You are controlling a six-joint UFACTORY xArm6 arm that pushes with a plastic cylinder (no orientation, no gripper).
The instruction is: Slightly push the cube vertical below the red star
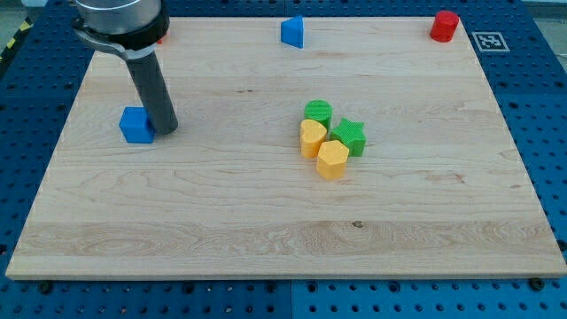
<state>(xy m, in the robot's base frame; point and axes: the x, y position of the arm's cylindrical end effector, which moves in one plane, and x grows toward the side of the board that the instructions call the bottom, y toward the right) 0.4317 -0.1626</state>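
Single camera view, wooden desk (266, 221) on a blue pegboard base. The blue cube (135, 125) sits near the desk's left edge, in the upper half of the view. My tip (165, 129) rests on the desk just beside the cube's right side, touching it or very nearly so; the exact contact cannot be resolved. The dark rod rises from the tip toward the view's top left, leaning slightly, into the arm housing at the top edge. No gripper on this rig, so no open or closed state can be told; the rod holds nothing. A small patch of red (161, 37) shows at the housing's right edge, above the cube; its shape is hidden by the arm. A second blue block (293, 31), wedge-like in shape, stands near the top edge at centre. A red cylinder (444, 26) stands at the top right corner. Right of centre, well apart from the cube, four blocks are clustered and touching: green cylinder (318, 112) at top, green star (350, 136) at right, yellow heart-like block (311, 138) at left, yellow-orange block (332, 159) at bottom, shape roughly hexagonal.
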